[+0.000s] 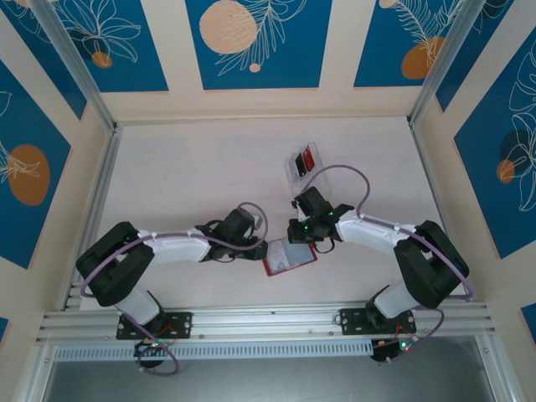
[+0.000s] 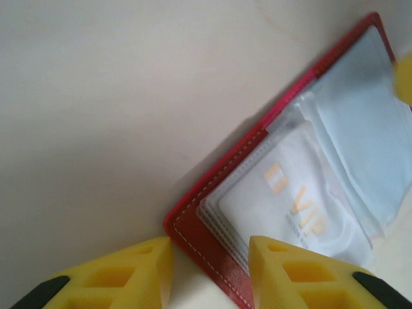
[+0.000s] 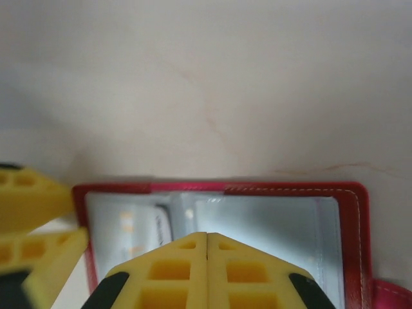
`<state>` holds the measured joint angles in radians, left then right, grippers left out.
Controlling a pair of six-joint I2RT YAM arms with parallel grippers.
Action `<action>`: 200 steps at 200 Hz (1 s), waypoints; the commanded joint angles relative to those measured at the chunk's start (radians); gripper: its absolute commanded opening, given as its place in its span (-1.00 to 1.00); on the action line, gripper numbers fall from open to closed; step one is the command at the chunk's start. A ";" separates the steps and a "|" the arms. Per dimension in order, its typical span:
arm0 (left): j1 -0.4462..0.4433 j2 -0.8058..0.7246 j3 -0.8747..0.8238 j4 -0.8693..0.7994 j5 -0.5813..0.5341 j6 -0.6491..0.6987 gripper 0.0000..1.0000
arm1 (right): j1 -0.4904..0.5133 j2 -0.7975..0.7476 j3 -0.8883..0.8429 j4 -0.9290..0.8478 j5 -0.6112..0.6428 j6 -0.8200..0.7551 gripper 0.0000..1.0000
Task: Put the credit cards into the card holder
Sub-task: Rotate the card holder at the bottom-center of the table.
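The card holder [image 1: 289, 255] lay open and flat on the table [image 1: 193, 176] between the two arms, pale sleeves [image 2: 347, 148] facing up. It was judged light and limp, with slick sleeves likely to slide or fold unless pinned at the stitched red border. The left gripper [image 2: 209, 251] stood partly open, its jaws straddling that border at one corner. The right gripper [image 3: 206, 241] was closed on nothing, poised over the sleeves. One sleeve held a pale card marked VIP [image 2: 283, 206]. The clear tray [image 1: 291, 178], beyond the holder, contained a red card [image 1: 309, 157] and a black card [image 1: 298, 162]. These were judged thin, stiff and slippery, best pinched by an exposed edge.
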<state>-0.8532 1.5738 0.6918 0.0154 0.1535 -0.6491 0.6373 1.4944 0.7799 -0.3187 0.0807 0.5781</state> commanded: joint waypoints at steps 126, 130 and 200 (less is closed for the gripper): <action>-0.084 0.042 0.003 0.012 -0.050 -0.069 -0.24 | -0.014 0.105 0.044 -0.134 0.118 0.039 -1.00; -0.084 0.050 0.011 0.003 -0.058 -0.070 -0.25 | -0.014 0.107 0.039 -0.127 0.111 0.045 -1.00; -0.081 0.168 0.133 -0.021 -0.079 -0.050 -0.29 | -0.073 0.007 -0.108 -0.037 0.130 0.243 -1.00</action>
<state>-0.9215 1.6405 0.7834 -0.1131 0.0944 -0.7090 0.5903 1.5219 0.7395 -0.3210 0.1562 0.7155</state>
